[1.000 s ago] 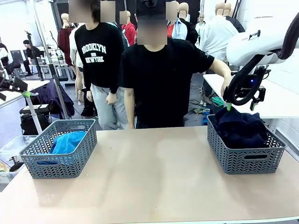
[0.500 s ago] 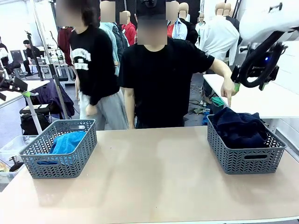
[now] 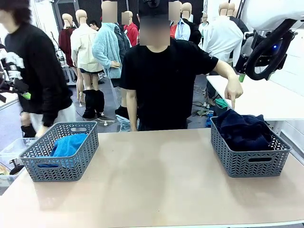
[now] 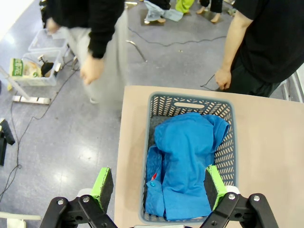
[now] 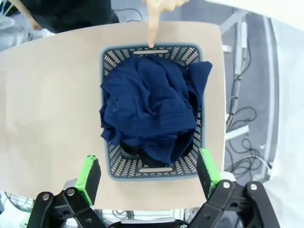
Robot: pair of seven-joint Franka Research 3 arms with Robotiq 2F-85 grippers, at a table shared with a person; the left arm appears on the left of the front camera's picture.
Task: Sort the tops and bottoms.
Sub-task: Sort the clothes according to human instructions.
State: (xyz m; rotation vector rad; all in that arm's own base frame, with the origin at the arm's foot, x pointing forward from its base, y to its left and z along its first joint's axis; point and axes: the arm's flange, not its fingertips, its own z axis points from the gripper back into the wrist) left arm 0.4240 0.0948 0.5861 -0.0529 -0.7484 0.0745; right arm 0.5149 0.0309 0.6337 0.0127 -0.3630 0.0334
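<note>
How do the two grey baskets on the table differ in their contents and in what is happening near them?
The left basket holds a bright blue garment; the right basket holds a dark navy garment. The bright blue garment lies low inside its basket, while the dark navy garment is heaped above the rim. The person's hand points down at the right basket; no hand is at the left basket. Both are grey, rectangular, with woven-look walls and handle slots.
</note>
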